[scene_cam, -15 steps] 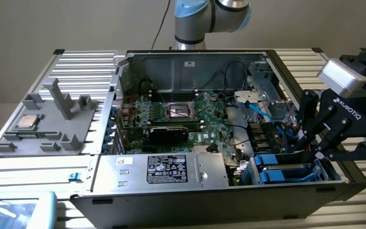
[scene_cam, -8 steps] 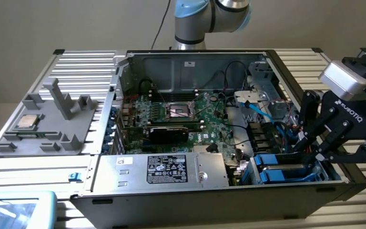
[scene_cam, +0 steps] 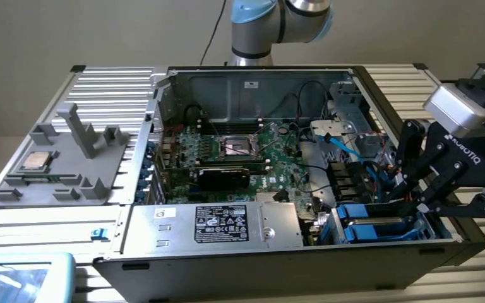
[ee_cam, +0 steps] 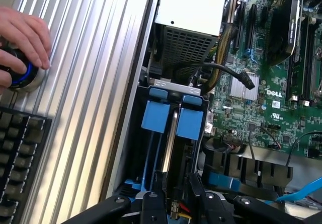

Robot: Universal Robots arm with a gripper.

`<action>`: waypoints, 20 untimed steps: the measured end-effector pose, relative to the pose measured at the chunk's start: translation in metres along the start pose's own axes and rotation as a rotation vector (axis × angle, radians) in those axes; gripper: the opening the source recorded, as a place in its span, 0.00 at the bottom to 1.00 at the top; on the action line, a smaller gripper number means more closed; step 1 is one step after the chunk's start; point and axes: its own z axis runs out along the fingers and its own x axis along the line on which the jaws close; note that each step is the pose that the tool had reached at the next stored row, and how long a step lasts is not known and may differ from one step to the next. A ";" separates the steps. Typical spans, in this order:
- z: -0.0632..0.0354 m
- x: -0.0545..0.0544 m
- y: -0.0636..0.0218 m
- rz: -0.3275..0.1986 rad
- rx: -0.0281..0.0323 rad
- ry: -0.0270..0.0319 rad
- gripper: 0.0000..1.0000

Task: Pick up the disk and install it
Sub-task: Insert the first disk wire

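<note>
The disk [scene_cam: 369, 228] [ee_cam: 191, 123], in its blue carrier, is being seen standing on edge in the drive bay [scene_cam: 394, 235] of the open computer case [scene_cam: 225, 268], at the exterior view's lower right. The gripper [scene_cam: 413, 202] [ee_cam: 176, 204] is being shown right over it. Whether the disk is being gripped cannot be told.

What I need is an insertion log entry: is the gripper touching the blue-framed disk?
Cannot tell. In the wrist view the gripper overlaps the end of the disk; neither view shows contact or a gap plainly.
</note>
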 end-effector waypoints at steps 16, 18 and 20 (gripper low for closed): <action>0.0003 0.011 0.0020 0.020 0.0106 -0.0545 0.31; 0.0002 0.013 0.0023 0.022 0.0110 -0.0569 0.31; -0.0009 0.015 0.0028 0.024 0.0112 -0.0572 0.31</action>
